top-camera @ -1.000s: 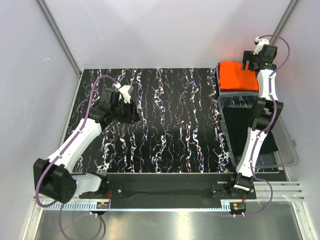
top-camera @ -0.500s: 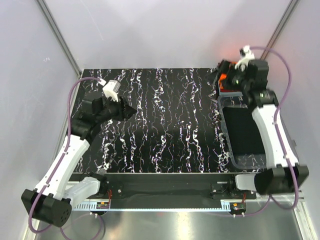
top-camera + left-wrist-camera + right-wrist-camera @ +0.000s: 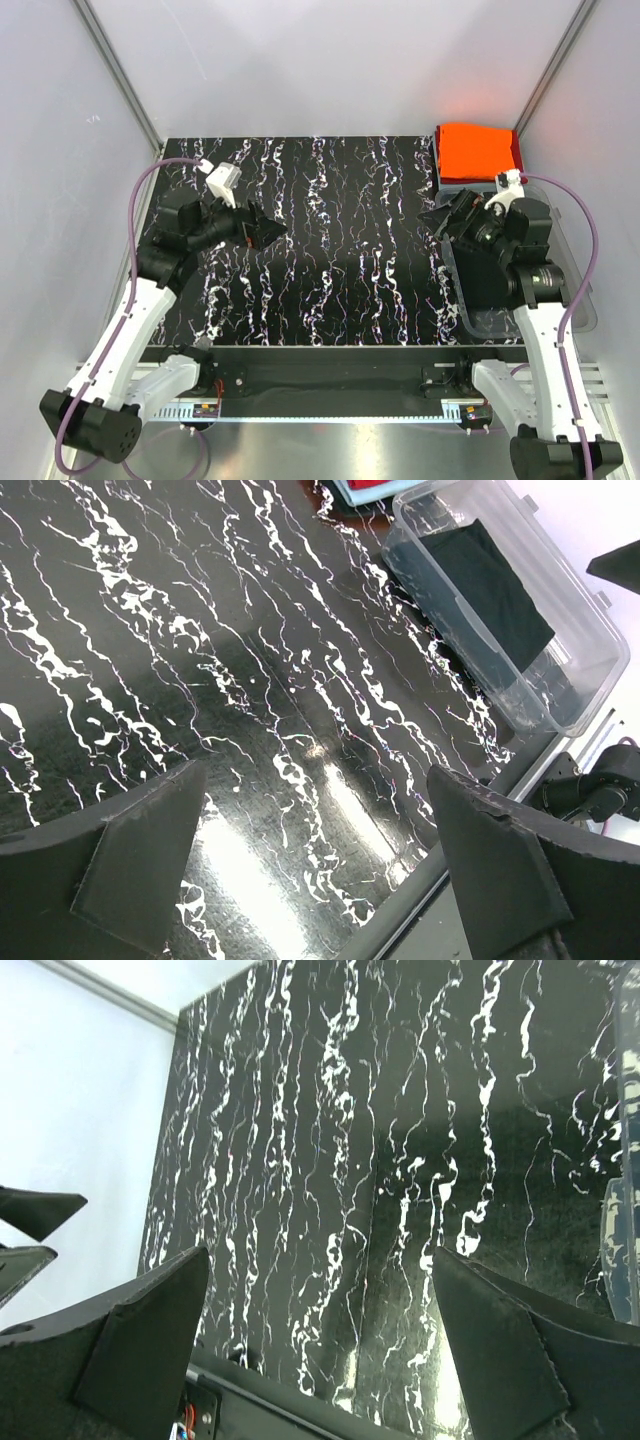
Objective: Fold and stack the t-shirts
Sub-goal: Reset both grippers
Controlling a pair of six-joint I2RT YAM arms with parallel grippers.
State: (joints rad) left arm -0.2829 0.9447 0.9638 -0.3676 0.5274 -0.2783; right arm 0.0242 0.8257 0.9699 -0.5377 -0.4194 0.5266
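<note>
A folded bright orange t-shirt (image 3: 476,150) lies at the table's back right corner, with no gripper touching it. Its reddish edge (image 3: 368,486) shows at the top of the left wrist view. My left gripper (image 3: 266,229) hovers over the left part of the table, pointing right, open and empty (image 3: 315,855). My right gripper (image 3: 434,219) hangs beside the left rim of the bin, in front of the orange t-shirt, pointing left, open with nothing between its fingers (image 3: 320,1330).
A clear plastic bin (image 3: 575,300) stands along the right edge with a dark cloth (image 3: 490,590) inside. The black marbled tabletop (image 3: 340,230) spans the middle. Grey walls close in the left, back and right.
My right gripper has left the orange t-shirt and drawn back towards the near side, beside the bin. My left gripper turned to point right and opened wide.
</note>
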